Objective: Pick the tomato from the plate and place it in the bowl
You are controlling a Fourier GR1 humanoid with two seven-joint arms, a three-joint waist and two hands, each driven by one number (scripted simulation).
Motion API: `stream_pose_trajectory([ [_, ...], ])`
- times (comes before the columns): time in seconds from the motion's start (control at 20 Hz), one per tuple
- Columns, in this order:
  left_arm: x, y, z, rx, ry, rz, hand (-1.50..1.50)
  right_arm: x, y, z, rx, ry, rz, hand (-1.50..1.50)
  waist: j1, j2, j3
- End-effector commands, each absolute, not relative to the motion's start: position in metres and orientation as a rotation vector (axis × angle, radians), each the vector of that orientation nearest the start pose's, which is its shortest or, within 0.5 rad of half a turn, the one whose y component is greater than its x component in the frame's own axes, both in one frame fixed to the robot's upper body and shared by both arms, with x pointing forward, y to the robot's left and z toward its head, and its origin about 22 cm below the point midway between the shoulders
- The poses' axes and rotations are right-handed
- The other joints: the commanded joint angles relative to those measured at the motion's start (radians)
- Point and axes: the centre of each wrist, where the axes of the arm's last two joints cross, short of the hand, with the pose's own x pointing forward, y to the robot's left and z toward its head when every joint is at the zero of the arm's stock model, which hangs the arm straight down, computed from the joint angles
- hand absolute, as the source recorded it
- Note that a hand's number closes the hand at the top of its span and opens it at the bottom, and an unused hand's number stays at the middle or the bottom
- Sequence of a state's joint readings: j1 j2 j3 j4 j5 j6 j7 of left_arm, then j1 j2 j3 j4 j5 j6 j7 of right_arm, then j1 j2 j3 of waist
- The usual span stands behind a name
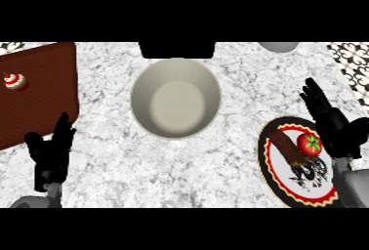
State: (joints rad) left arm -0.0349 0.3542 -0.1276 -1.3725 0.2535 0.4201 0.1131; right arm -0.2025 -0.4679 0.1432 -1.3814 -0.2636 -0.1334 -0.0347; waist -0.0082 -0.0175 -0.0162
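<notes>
Now, a slippery tomato

Both are open: the left robot hand (52, 151) rests at lower left, the right robot hand (333, 122) is just beside the tomato (311, 144) on the plate (282, 172). It is probably light and a little soft, so hold its round sides. The bowl (144, 93) stands farther, centre.

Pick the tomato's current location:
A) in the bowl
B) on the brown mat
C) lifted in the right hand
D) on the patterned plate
D: the tomato sits on the patterned plate, right beside the right hand, whose fingers are straight and not curled round it. It is well apart from the bowl.
</notes>
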Motion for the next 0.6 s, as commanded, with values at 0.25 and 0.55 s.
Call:
stream_pose_trajectory([
  [0.25, 0.273, 0.238, 0.027, 0.155, -1.626, -0.081, 0.00, 0.254, -0.305, 0.021, 0.155, -1.420, 0.720, 1.50, -0.012, 0.014, 0.016],
  [0.55, 0.265, 0.233, 0.022, 0.090, -1.585, -0.078, 0.00, 0.230, -0.331, 0.001, -0.180, -1.863, 0.192, -1.50, -0.028, 0.012, 0.019],
])
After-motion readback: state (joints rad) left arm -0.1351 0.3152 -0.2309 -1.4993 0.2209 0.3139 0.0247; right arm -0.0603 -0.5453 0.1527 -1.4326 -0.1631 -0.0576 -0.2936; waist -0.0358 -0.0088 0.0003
